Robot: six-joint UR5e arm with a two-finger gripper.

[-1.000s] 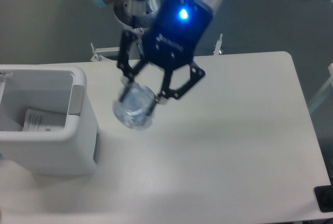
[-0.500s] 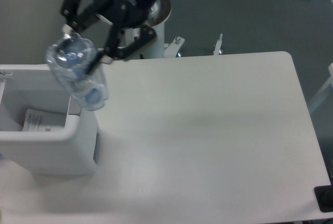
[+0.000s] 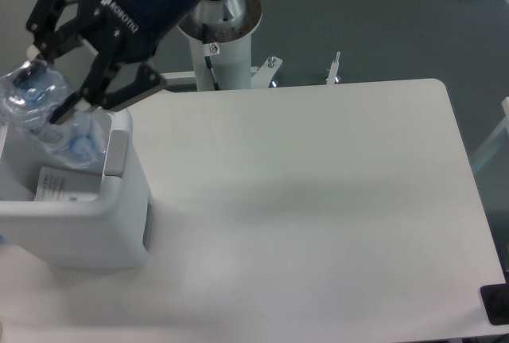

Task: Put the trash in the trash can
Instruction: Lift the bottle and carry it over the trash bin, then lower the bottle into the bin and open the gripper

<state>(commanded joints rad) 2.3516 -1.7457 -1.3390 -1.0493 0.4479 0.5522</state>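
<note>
Little legible writing in view

The gripper [image 3: 44, 80] carries white lettering on its dark blue body, readable roughly as "ROBOTIQ", running slantwise below a lit blue lamp. The white packet [image 3: 57, 185] inside the trash can [image 3: 119, 200] bears printed lines or a barcode, too small to read. A small sticker [image 3: 213, 49] on the arm's white pedestal [image 3: 223, 56] shows a red mark, not legible. The bottle [image 3: 48, 116] shows no readable label.

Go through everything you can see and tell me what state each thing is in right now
gripper: shut on the bottle, above the bin's opening
crushed bottle: held in the air, not yet released
white packet: lying inside the bin
trash can: upright, open at the top
table: bears the bin at its left end
</note>
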